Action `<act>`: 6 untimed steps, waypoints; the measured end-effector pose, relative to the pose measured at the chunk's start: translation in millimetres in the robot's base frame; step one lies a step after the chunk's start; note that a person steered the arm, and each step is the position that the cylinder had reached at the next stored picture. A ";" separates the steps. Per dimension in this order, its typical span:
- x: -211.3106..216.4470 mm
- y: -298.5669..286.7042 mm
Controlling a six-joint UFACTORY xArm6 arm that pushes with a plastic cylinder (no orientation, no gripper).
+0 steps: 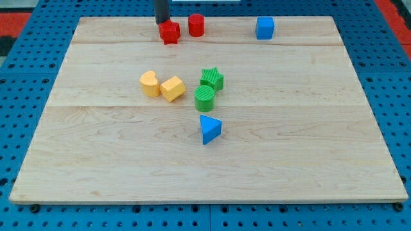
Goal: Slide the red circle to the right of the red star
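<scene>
Our tip [161, 22] sits at table's [321, 192] top edge, touching red star [169, 32]; red circle [196, 25] just right of it. No claw in view, so its state can't be told.

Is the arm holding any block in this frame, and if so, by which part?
Nothing is held; the rod has no jaws. My tip stands at the upper left edge of the red star, with the red circle to the star's right.

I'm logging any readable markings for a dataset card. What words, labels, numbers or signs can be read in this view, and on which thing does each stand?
None: no text, number, brand or sign is readable anywhere.
The wooden board shows only grain.
The red star, red circle, blue cube, yellow heart, yellow block, green star, green circle and blue triangle are unmarked.
My tip, at the red star's upper-left edge, bears no label.
</scene>
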State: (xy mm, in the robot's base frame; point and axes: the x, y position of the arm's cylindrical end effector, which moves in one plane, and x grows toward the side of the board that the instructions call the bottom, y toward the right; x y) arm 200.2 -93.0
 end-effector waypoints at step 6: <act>-7.5 69.5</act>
